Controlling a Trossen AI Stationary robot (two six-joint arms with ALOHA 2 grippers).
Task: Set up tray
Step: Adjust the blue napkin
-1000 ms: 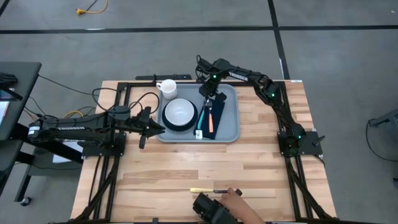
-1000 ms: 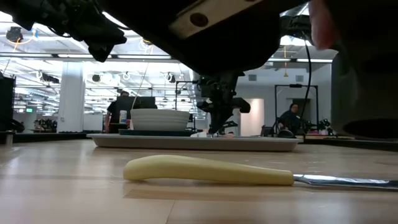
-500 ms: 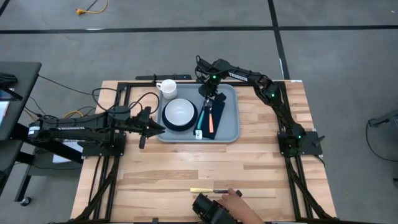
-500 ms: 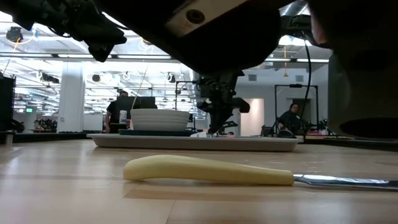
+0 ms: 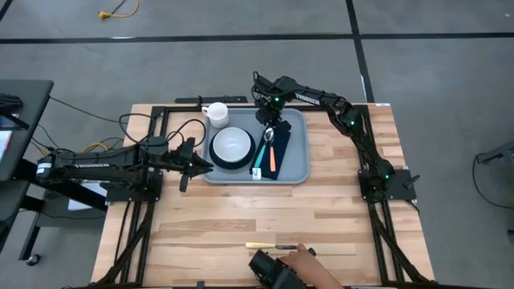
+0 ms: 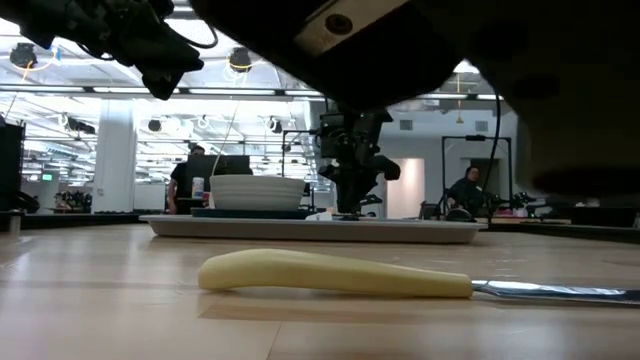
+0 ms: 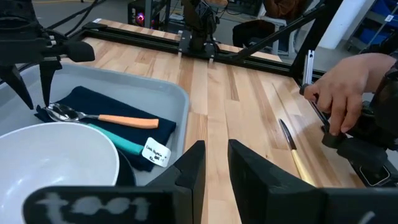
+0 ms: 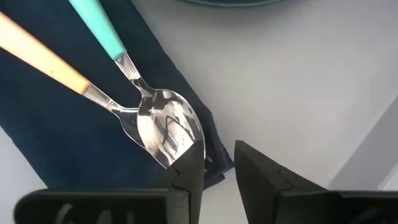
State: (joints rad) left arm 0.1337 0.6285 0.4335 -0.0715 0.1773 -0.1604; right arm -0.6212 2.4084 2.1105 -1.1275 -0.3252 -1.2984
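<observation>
Wooden table (image 5: pixel 241 209), right pincer (image 8: pixel 214 163) parted, empty, above spoon (image 8: pixel 163 127)

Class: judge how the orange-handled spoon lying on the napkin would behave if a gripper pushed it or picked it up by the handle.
The orange-handled spoon looks rigid, so it probably would not bend. Its shiny bowl and slim handle may slip. Pushed, it might drag across the dark napkin or bunch it.

Wooden table (image 5: pixel 241 209): light butcher-block planks. Directly on it: grey-blue tray (image 5: pixel 295 164) at far middle, with white mug (image 5: pixel 215 114) on tray's far left corner; yellow-handled knife (image 5: pixel 265 246) near front edge, a person's hand (image 5: pixel 303 255) at its blade end.
</observation>
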